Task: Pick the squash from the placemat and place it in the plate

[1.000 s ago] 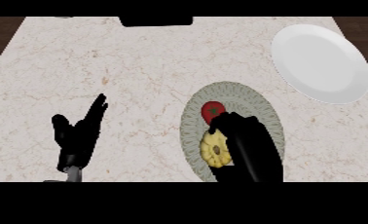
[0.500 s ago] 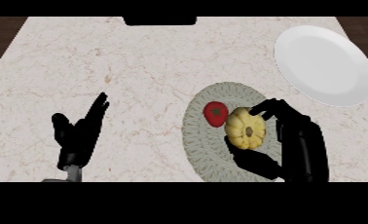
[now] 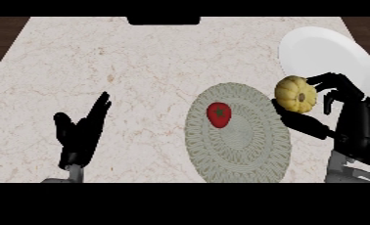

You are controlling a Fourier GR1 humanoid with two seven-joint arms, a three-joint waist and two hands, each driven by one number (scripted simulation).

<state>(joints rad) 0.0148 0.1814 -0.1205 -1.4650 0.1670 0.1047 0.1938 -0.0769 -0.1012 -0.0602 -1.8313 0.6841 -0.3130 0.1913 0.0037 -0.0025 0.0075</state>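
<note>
Right hand (image 3: 345,116) curled round the yellow squash (image 3: 295,93), between placemat (image 3: 239,143) and white plate (image 3: 323,56), apparently lifted. A red tomato (image 3: 219,114) lay on the placemat. Left hand (image 3: 80,132) rested open at lower left.

I'm seeing the plate (image 3: 318,55) running off the view's right edge beyond my right robot hand (image 3: 345,116), whose fingers are covering part of the squash (image 3: 295,93) and whose wrist is leaving the frame.
</note>
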